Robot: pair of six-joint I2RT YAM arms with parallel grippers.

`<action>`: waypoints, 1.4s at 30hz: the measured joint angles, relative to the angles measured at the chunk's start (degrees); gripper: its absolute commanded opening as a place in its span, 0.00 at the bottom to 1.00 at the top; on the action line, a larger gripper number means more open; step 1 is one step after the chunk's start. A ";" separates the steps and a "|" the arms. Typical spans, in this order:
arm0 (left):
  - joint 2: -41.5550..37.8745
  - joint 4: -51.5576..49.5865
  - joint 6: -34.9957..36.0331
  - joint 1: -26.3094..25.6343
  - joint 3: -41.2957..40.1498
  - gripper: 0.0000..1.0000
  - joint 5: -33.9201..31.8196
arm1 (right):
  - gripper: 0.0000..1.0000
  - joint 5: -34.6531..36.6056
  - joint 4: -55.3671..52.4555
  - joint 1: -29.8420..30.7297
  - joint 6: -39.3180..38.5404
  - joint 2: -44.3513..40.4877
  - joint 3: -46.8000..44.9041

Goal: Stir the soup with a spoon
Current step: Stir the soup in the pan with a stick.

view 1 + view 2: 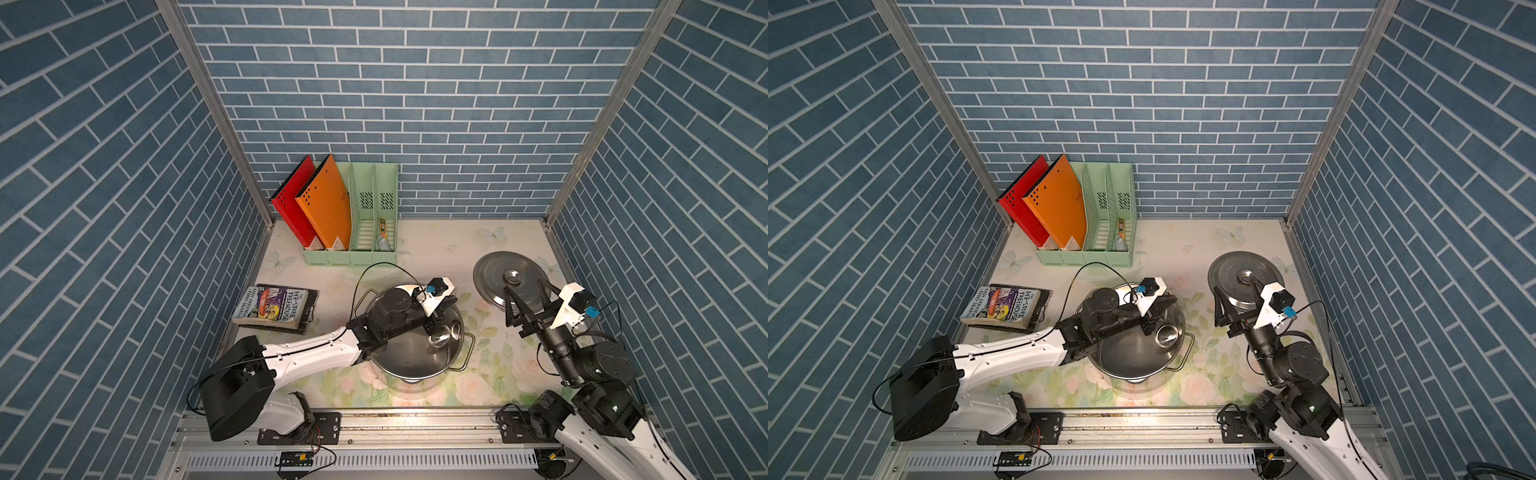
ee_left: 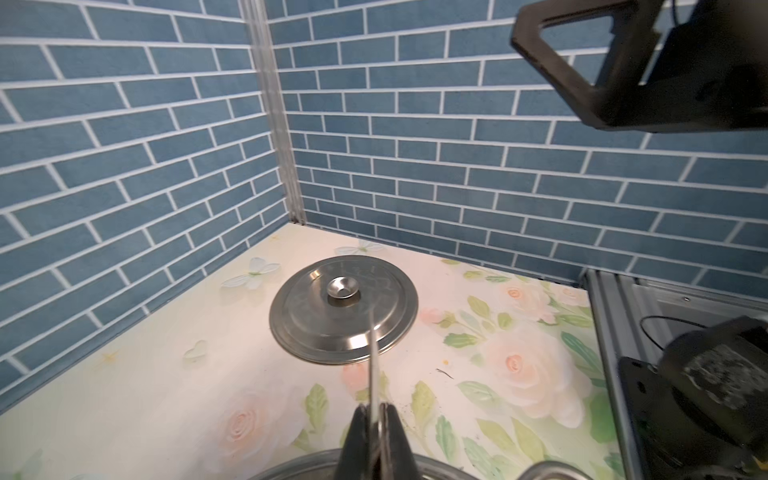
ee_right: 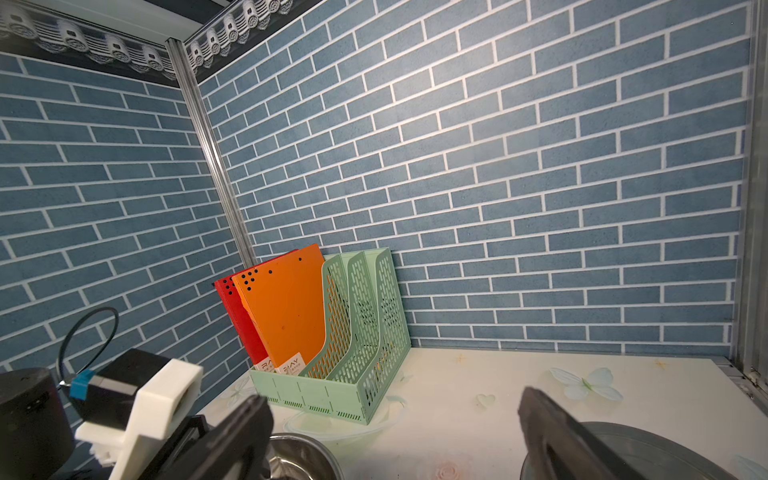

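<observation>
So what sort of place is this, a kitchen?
Likely a mock-up test booth, not a real kitchen: brick-pattern wall panels on metal posts, a steel pot and lid on a flowered tabletop, a green file rack.

Blue brick-pattern walls, floral tabletop (pink roses), red folder, orange folder, mint-green rack, silver spoon.

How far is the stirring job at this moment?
Done: the lid lies on the table beside the pot; the left gripper is shut on the spoon. In hand: its bowl is down inside the pot. Left: the stirring itself. The right gripper hangs open near the lid.
</observation>
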 measured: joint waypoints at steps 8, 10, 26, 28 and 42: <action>-2.19 -5.90 -0.04 -3.63 -1.16 0.00 5.33 | 0.97 0.00 0.02 0.00 0.00 0.00 -0.48; -4.68 -7.13 -0.70 -4.59 -3.13 0.00 5.16 | 0.97 0.00 0.04 0.00 0.00 0.02 -0.81; -27.74 -29.31 -10.91 -6.75 -11.08 0.00 -17.00 | 0.97 -0.90 2.99 0.00 0.02 3.85 -1.60; -29.09 -32.57 -12.15 -6.47 -10.60 0.00 -21.90 | 0.97 -1.03 3.17 0.00 0.00 4.00 -1.60; -23.04 -35.45 -11.58 2.34 -4.63 0.00 -38.29 | 0.97 -1.09 3.48 0.00 0.00 3.43 -1.60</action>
